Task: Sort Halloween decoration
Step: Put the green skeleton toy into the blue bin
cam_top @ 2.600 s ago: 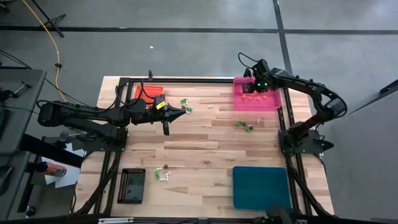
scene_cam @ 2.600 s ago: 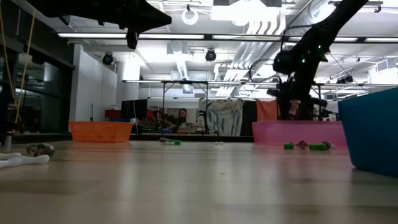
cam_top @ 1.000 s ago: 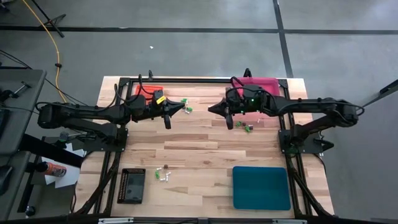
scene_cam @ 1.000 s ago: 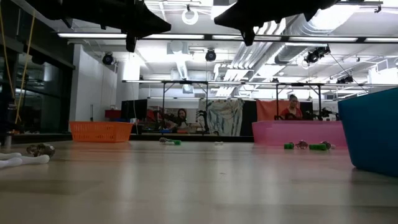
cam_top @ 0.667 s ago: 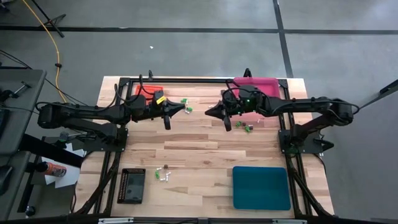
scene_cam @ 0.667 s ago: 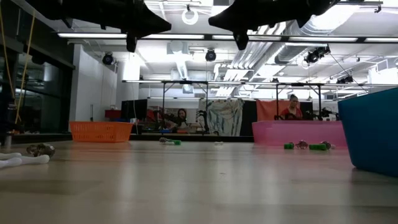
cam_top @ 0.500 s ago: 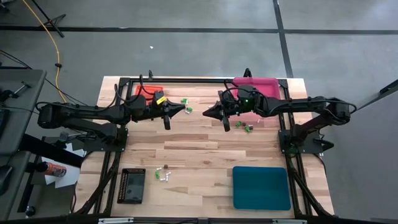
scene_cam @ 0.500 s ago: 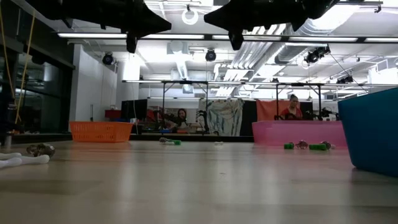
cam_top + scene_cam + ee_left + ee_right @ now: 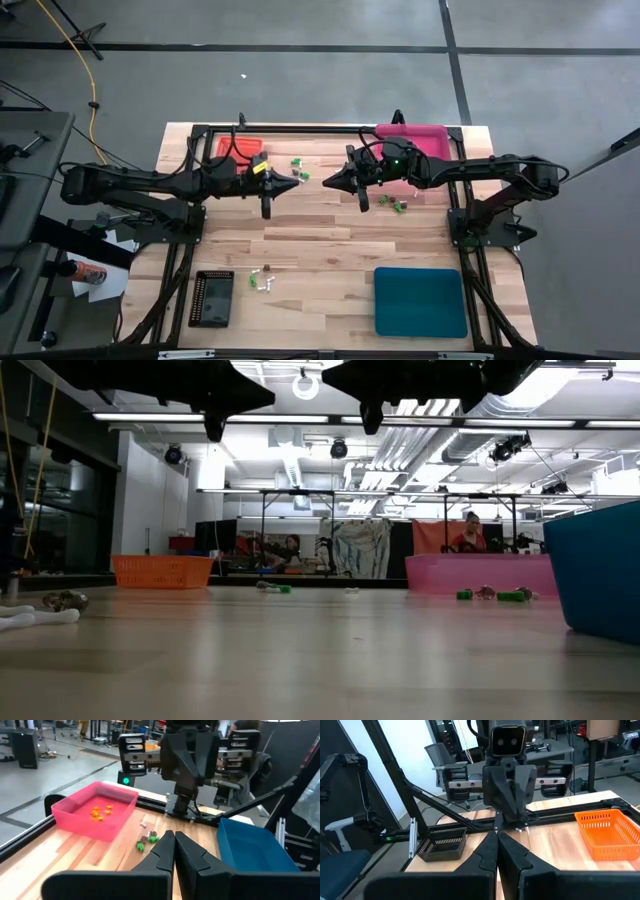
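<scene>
wooden table (image 9: pixel 320 240): left gripper (image 9: pixel 299 179) and right gripper (image 9: pixel 325 181) hover tip to tip above centre, both pinched together, empty. green trinkets (image 9: pixel 392 203) at 3 o'clock, more trinkets (image 9: pixel 262 279) at 7.

Tiny trinkets (image 9: pixel 264 280), shapes indistinct

The light wooden slatted table (image 9: pixel 320 240) carries four trays near its corners. The orange mesh tray (image 9: pixel 240 148) sits far left and the pink plastic tray (image 9: pixel 428 135) far right; the black perforated tray (image 9: pixel 212 298) sits near left and the teal plastic tray (image 9: pixel 420 301) near right. The left gripper (image 9: pixel 298 181) and right gripper (image 9: pixel 327 182) hang tip to tip between the far trays.

Tiny green trinkets (image 9: pixel 298 163) lie beside the orange tray, others (image 9: pixel 392 203) before the pink one, and small orange trinkets (image 9: pixel 101 812) inside it.
</scene>
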`<act>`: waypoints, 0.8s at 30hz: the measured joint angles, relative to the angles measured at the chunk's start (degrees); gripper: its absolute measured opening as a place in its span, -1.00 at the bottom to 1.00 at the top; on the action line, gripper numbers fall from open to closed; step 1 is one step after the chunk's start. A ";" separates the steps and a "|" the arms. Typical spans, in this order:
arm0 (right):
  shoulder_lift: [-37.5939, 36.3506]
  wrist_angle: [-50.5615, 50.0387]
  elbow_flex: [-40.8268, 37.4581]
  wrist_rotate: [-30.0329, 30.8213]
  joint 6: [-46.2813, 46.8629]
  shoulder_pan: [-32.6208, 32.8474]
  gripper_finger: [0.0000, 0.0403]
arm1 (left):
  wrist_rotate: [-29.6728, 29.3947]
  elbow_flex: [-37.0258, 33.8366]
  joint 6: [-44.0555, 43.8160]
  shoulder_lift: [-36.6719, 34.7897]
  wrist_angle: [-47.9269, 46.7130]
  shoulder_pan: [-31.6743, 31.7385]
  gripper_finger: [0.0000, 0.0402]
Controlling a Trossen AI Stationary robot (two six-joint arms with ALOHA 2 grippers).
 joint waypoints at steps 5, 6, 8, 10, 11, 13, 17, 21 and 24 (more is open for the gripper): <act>-0.41 -0.93 -0.01 -0.72 0.86 0.00 -1.00 | -0.02 0.00 0.05 0.00 -0.01 -0.09 -1.00; -0.69 -1.50 0.00 -1.14 0.86 0.00 -1.00 | -0.02 0.00 0.07 0.00 0.03 -0.09 -1.00; -1.52 -3.90 0.00 -2.36 0.85 -0.02 -1.00 | -0.02 0.00 0.07 0.00 0.03 -0.09 -1.00; -2.58 -6.73 -0.01 -3.35 0.49 -0.02 -1.00 | -0.02 0.00 0.07 0.00 0.03 -0.09 -1.00; -3.06 -8.03 -0.01 -3.40 0.26 -0.02 -1.00 | -0.13 0.00 0.09 0.00 0.03 -0.09 -1.00; -4.26 -10.85 -0.02 -3.47 -1.05 -0.02 -1.00 | -0.43 0.00 0.07 0.00 0.04 -0.09 -1.00; -6.90 -16.73 -0.01 -3.50 -3.39 0.00 -1.00 | -0.64 0.55 0.07 0.00 -0.54 -0.09 -1.00; -9.53 -22.77 -0.02 -3.52 -5.71 0.00 -1.00 | -0.72 4.48 1.43 0.04 -4.07 -0.09 -1.00; -11.15 -25.86 0.00 -3.51 -7.37 0.00 -1.00 | -0.85 8.21 4.43 0.48 -10.55 -0.09 -1.00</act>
